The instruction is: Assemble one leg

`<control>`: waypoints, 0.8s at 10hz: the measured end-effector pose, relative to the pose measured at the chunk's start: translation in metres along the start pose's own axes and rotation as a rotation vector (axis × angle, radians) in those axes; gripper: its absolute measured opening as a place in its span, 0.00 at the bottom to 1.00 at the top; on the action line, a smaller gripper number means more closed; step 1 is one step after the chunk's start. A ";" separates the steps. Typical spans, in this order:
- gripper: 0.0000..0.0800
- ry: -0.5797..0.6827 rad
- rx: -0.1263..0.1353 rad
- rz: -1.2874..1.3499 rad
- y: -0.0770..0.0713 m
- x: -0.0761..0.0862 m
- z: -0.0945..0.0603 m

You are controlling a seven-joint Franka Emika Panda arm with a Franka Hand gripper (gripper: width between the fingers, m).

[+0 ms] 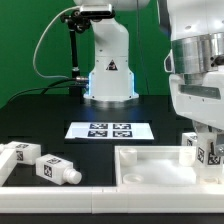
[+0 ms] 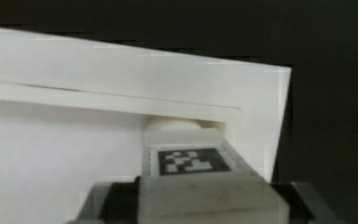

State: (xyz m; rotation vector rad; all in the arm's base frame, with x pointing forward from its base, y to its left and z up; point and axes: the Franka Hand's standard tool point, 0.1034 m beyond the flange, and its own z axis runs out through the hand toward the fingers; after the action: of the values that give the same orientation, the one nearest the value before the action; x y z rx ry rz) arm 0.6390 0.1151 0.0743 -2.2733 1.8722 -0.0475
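The leg (image 2: 194,152) stands upright, tag toward the wrist camera, its tip at the inner corner of the panel (image 2: 87,120), just inside the rim; whether it touches the floor there I cannot tell. In the exterior view the leg (image 1: 207,150) hangs over the panel (image 1: 150,165) at its corner on that view's right. To seat it well, I judge it must be kept square to the panel, centred on the corner socket, which is hidden here, then pressed and turned without slipping. The claw (image 2: 194,190) is narrowed onto the leg, one finger on each side. Spare legs (image 1: 55,168) lie on the table (image 1: 30,120) off the panel's other end; the marker board (image 1: 110,130) lies beyond the panel.
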 end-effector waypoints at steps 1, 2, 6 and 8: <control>0.45 0.001 -0.001 -0.012 0.000 0.000 0.001; 0.62 0.002 -0.005 -0.124 0.001 -0.001 0.002; 0.80 -0.010 -0.058 -0.694 0.006 -0.002 0.002; 0.81 -0.006 -0.065 -0.866 0.006 -0.001 0.002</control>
State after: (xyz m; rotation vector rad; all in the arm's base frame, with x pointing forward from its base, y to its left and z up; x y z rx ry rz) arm 0.6332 0.1151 0.0711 -2.9221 0.7631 -0.1010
